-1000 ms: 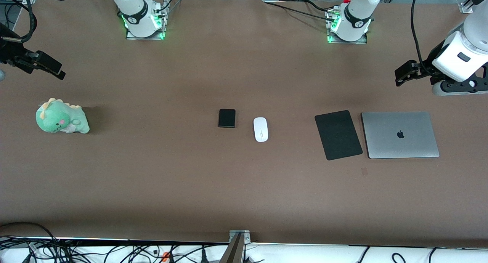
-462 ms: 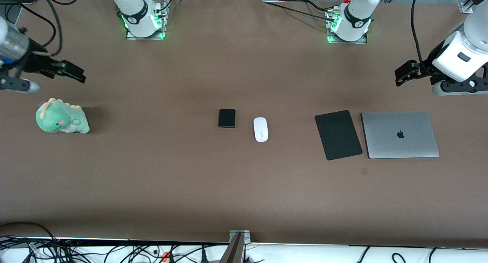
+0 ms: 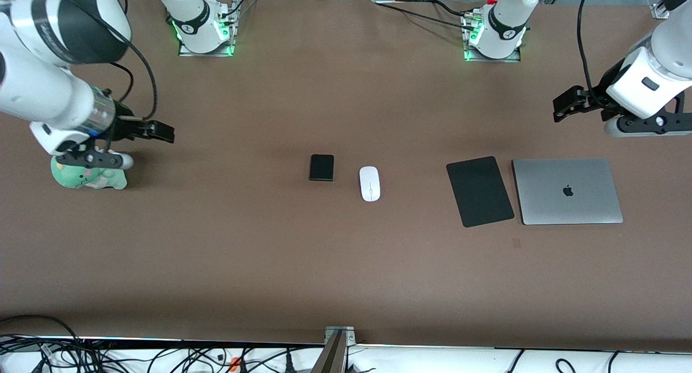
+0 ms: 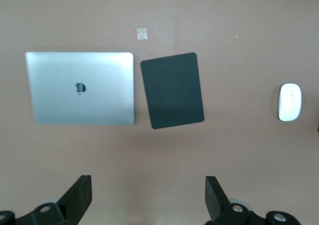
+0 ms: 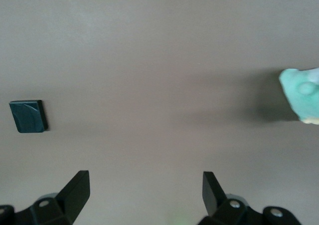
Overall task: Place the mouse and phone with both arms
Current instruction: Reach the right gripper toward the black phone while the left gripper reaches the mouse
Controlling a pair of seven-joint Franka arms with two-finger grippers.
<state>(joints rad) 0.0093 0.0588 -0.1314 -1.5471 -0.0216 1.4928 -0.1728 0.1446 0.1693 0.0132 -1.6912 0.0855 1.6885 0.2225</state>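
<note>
The phone (image 3: 321, 167) and mouse (image 3: 370, 183) are lying side by side mid-surface. The right tool (image 3: 157, 131) (fingers spread) is being held above bare surface near the plush dinosaur (image 3: 89, 177), presumably for the phone; the left tool (image 3: 567, 103), likewise released, is hanging above the laptop's (image 3: 567, 191) end.

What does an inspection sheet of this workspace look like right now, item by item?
Surface: brown table, one small pale mark near the mouse pad.
Job's things: phone and mouse side by side at mid-table, untouched.
Clutter: mouse pad beside closed laptop toward the left arm's end; green plush toy toward the right arm's end.
Grippers: left gripper open, above bare table; right gripper open, beside the plush toy.
Cables: bundles along the front edge, off the table.
Surroundings: metal frames and equipment behind the table.
</note>
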